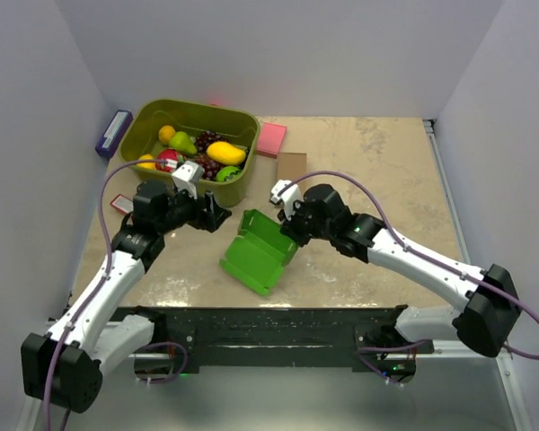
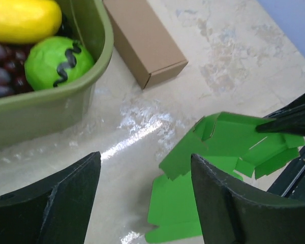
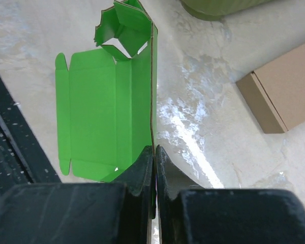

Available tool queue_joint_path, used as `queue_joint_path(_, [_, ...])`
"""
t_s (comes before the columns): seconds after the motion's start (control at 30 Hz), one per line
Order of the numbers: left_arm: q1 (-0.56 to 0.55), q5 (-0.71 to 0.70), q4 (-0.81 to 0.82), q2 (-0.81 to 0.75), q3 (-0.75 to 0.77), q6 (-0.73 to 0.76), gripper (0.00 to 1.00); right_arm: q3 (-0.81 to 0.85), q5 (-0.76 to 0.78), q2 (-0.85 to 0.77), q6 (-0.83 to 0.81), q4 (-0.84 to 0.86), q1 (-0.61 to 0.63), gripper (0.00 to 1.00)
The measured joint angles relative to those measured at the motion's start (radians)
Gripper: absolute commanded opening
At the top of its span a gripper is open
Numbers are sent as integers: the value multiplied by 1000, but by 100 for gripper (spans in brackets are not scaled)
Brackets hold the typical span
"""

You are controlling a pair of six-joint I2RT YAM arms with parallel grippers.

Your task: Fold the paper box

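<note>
Midway through folding, the bright green paper box (image 1: 259,251) hangs near the centre of the desk (image 1: 386,180), a little toward 6 o'clock in the overhead view, between the two arms. The right gripper (image 1: 287,233) has its fingers pinched tight on the top edge of one long panel, holding that panel upright as a wall. The left gripper (image 1: 214,215) hovers just beside the card at its 10 o'clock, fingers spread wide and holding nothing.

By the look of it, the job is partly done. One side wall is raised and the flaps at the far end are bent up loosely, but the remaining panels and tabs hang above the desk and no closed block has formed.

The right wrist camera alone shows the raised wall edge-on, with the flat sheet and its side tabs spread out to its 9 o'clock. The left wrist camera shows the bare gap between its own fingers. The overhead view takes in the olive bin of toy fruit (image 1: 242,193) at 11 o'clock, the brown cardboard box (image 1: 291,166) and the pink pad (image 1: 270,139) beyond it.
</note>
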Motion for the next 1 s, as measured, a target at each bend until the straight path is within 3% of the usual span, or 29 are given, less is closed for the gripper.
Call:
queue_joint_path(0.2, [-21,-26,43,37,-120,-77,70,-2,117,123,-7,51,13,0])
queue_joint_path(0.43, [-206,-203,265,97,-271,-162,73,-4,230,278,-72,119,55,1])
queue_joint_path(0.83, [-222,-267,646,344,-321,-45,73,-4,362,330,-155,179,120,1])
queue_joint_path(1.0, [-222,-267,713,431,-320,-6,65,-4,385,333,-166,184,133,2])
